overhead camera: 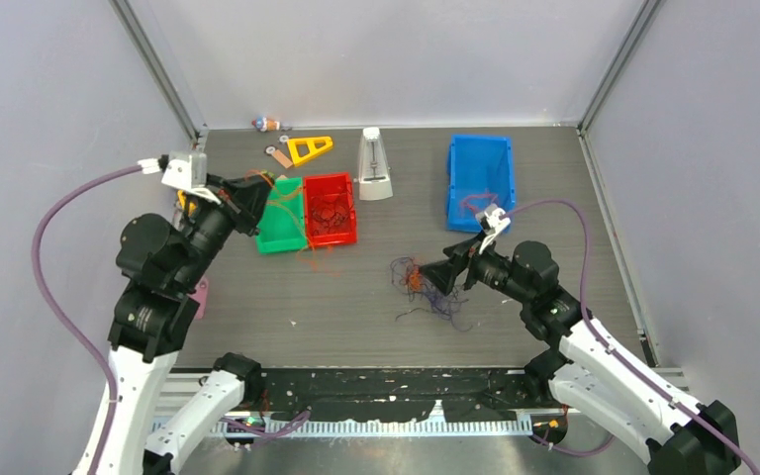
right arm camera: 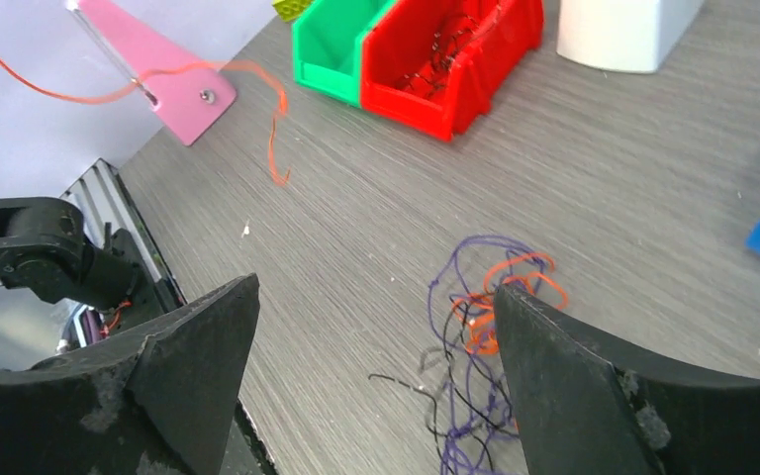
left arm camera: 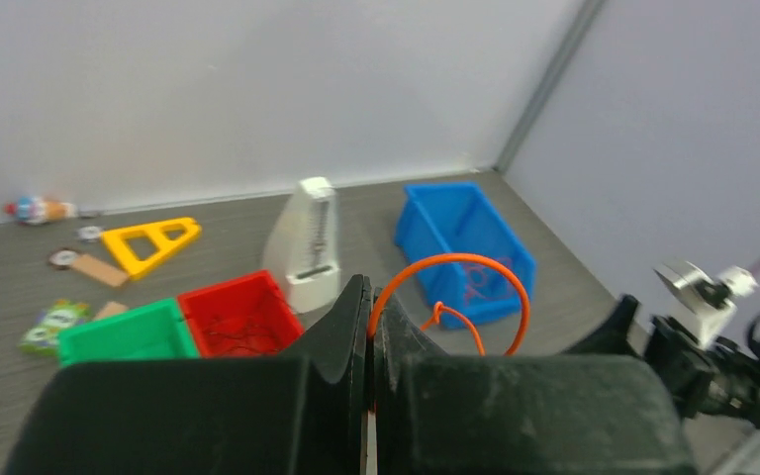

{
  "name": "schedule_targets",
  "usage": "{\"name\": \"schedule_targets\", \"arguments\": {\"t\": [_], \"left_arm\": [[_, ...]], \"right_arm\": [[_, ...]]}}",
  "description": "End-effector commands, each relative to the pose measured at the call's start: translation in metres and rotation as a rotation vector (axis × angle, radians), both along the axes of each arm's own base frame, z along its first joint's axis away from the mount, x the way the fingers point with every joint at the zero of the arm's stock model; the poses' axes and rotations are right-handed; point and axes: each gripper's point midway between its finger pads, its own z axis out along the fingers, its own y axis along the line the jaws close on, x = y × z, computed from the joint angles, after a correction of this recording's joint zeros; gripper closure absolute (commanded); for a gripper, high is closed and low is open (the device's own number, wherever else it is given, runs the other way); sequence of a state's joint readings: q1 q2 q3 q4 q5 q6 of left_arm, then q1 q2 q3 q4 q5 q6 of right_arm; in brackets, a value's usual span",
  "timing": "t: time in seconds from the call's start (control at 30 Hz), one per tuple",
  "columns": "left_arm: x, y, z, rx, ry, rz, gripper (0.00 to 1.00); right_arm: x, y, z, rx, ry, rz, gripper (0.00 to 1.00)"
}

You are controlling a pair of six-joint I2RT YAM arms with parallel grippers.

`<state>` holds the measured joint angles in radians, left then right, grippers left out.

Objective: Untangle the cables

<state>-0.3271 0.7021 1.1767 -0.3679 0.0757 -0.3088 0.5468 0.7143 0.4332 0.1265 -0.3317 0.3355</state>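
The cables (overhead camera: 418, 285) lie as a small clump of orange, purple and black strands on the table, right of centre. My right gripper (overhead camera: 445, 272) hovers low just to its right, open, nothing between the fingers. The right wrist view shows that clump (right arm camera: 477, 334) against the inside of the right finger, with my right gripper (right arm camera: 376, 287) spread wide over bare table. My left gripper (overhead camera: 250, 203) is raised over the green bin (overhead camera: 279, 220). It is shut on one orange cable (left arm camera: 452, 256) that curls out of the left gripper (left arm camera: 371, 297) in a loop. Its loose end (right arm camera: 272, 148) hangs down.
A red bin (overhead camera: 331, 210) with dark strands stands beside the green one. At the back right a blue bin (overhead camera: 480, 178) holds a red strand. A white metronome (overhead camera: 374, 165), a yellow triangle (overhead camera: 309, 148) and a small figure (overhead camera: 267, 124) stand at the back. A pink piece (overhead camera: 200, 297) lies left.
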Motion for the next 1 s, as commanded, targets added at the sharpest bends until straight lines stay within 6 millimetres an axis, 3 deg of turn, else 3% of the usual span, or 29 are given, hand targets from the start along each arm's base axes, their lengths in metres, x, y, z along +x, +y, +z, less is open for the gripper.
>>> {"name": "schedule_targets", "arguments": {"t": [0.0, 0.1, 0.27, 0.5, 0.73, 0.77, 0.9, 0.97], "left_arm": [[-0.009, -0.044, 0.011, -0.064, 0.019, -0.250, 1.00], [-0.004, -0.055, 0.008, -0.086, 0.041, -0.293, 1.00], [0.002, -0.068, 0.005, -0.099, 0.062, -0.337, 1.00], [0.000, -0.085, 0.006, -0.118, 0.076, -0.392, 1.00], [0.002, -0.092, 0.001, -0.130, 0.093, -0.406, 1.00], [0.003, -0.093, -0.001, -0.129, 0.096, -0.405, 1.00], [0.007, -0.088, -0.004, -0.127, 0.099, -0.367, 1.00], [0.014, -0.078, -0.011, -0.124, 0.116, -0.297, 1.00]], "right_arm": [[-0.005, 0.022, 0.054, 0.046, -0.149, 0.135, 0.06], [-0.014, 0.048, 0.077, 0.049, -0.207, 0.244, 0.04], [-0.017, 0.086, 0.098, 0.015, -0.284, 0.304, 0.01], [-0.001, 0.131, 0.125, 0.046, -0.318, 0.317, 0.01], [0.017, 0.167, 0.135, 0.072, -0.312, 0.326, 0.13], [0.018, 0.170, 0.134, 0.074, -0.309, 0.329, 0.16], [0.024, 0.177, 0.133, 0.086, -0.290, 0.314, 0.75], [0.025, 0.173, 0.135, 0.095, -0.285, 0.289, 0.91]]}}
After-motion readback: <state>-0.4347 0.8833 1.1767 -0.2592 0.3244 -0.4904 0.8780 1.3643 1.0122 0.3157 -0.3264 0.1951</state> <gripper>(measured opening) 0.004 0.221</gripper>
